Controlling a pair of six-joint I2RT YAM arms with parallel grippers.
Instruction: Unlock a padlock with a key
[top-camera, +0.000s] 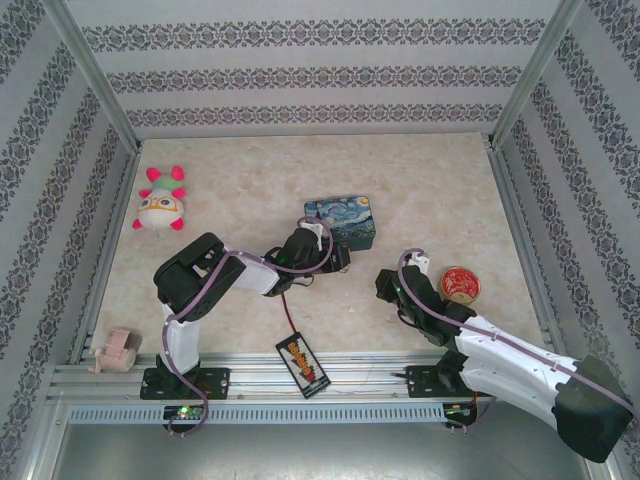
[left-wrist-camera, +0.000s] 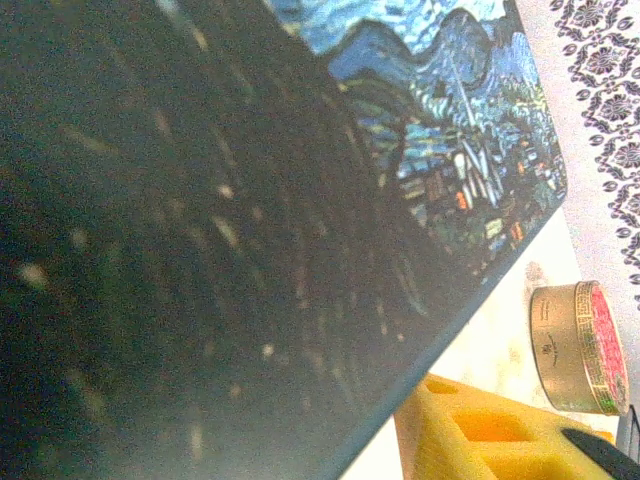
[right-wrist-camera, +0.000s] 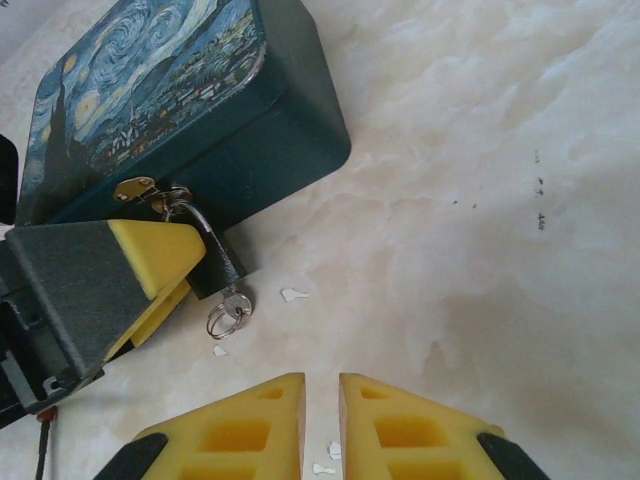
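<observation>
The left arm is at a painted tin, where the padlock hangs at its front.

From above, the left arm (top-camera: 215, 275) reaches to the starry tin (top-camera: 343, 222) mid-worktop (top-camera: 250, 180), and the right arm (top-camera: 490, 345) ends beside a round red tin (top-camera: 461, 284); a plush toy (top-camera: 160, 203) lies far left and a black pack (top-camera: 302, 365) at the near edge. The left wrist camera sits close over the tin's lid (left-wrist-camera: 430, 150), with one yellow finger (left-wrist-camera: 470, 430) below it. From the right wrist, the padlock (right-wrist-camera: 222, 268) hangs from the tin's hasp (right-wrist-camera: 135, 188), a small key (right-wrist-camera: 234, 303) in its underside. The left jaws touch its body, though I cannot tell whether they clamp it. The right jaws stand slightly apart, holding nothing, near the padlock.
</observation>
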